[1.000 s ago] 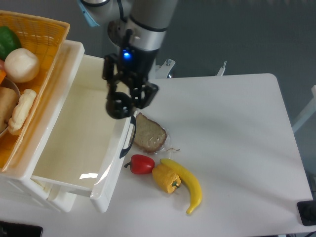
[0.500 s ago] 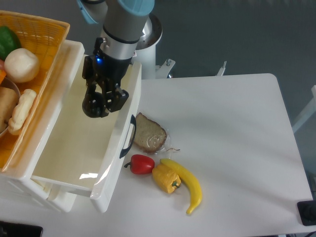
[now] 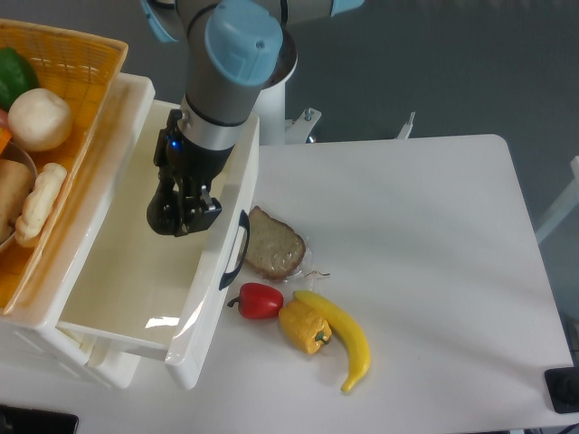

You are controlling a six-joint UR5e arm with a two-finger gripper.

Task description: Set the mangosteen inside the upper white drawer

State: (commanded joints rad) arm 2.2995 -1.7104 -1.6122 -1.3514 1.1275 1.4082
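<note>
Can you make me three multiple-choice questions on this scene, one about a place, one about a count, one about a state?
1. Where is the small near-black round mangosteen?
A. over the deep glossy white upper drawer
B. on the table beside the bread slice
C. in the wicker basket

2. How many peppers lie on the white table?
A. one
B. two
C. three

3. What is the pincer doing?
A. hanging open and empty
B. shut on the mangosteen
C. gripping the drawer handle

Answers: 1 A, it hangs above the drawer's interior. 2 B, a red pepper and a yellow pepper. 3 B, its fingers clasp the dark fruit.
</note>
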